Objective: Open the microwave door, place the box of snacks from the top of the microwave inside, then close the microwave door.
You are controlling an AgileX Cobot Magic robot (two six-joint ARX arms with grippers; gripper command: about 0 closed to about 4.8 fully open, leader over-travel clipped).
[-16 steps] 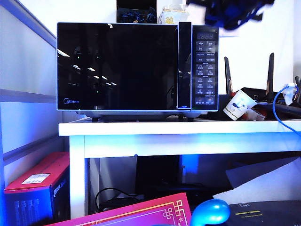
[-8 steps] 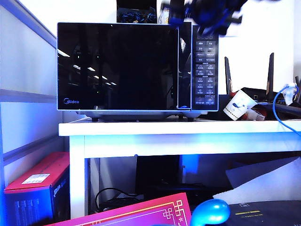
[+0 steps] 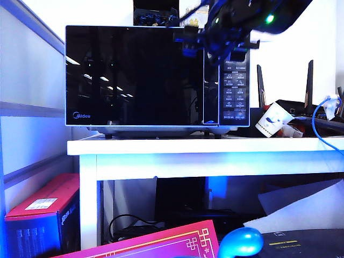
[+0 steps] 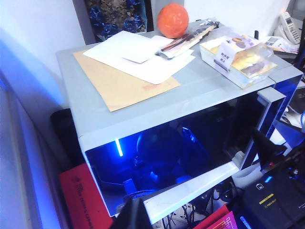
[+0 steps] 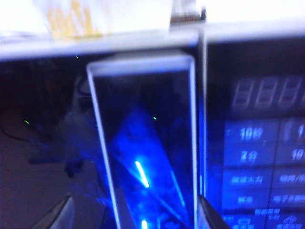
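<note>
Left wrist view: box of snacks (image 4: 238, 56) atop shut microwave (image 4: 143, 119); right end effector (image 5: 136, 214) wide astride door handle (image 5: 145, 143); left end effector shut, empty

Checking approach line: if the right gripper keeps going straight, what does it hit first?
Likely the vertical silver-edged bar handle of the glossy black microwave door; it sits centred between the right gripper fingertips. Depth unclear.

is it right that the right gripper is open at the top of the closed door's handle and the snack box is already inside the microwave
Not quite: the snack box sits on top of the microwave, as the left wrist view shows. The right gripper is open at the closed door's handle.
</note>
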